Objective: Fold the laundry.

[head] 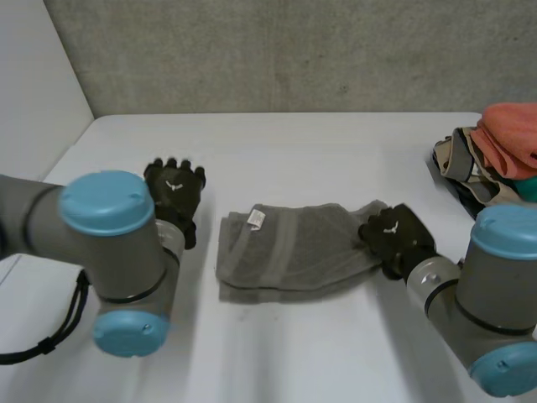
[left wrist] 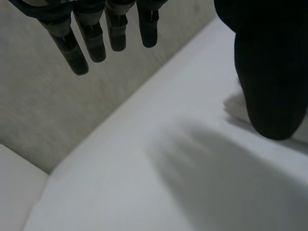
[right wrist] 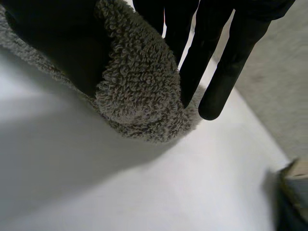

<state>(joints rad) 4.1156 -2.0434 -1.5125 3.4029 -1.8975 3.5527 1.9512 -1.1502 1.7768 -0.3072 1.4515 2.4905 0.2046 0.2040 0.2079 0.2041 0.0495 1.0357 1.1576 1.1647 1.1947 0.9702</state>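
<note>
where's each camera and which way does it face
Head view: behind the arms, looking down at the table; left hand, right hand.
Left wrist view: on that wrist, along the palm toward table and wall; straight fingers.
Right wrist view: on that wrist, along the palm; fingers pinching the grey towel.
Head and right wrist views share the towel.

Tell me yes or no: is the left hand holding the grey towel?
No, the left hand is open and stands apart from the grey towel, with bare white table between them.
</note>
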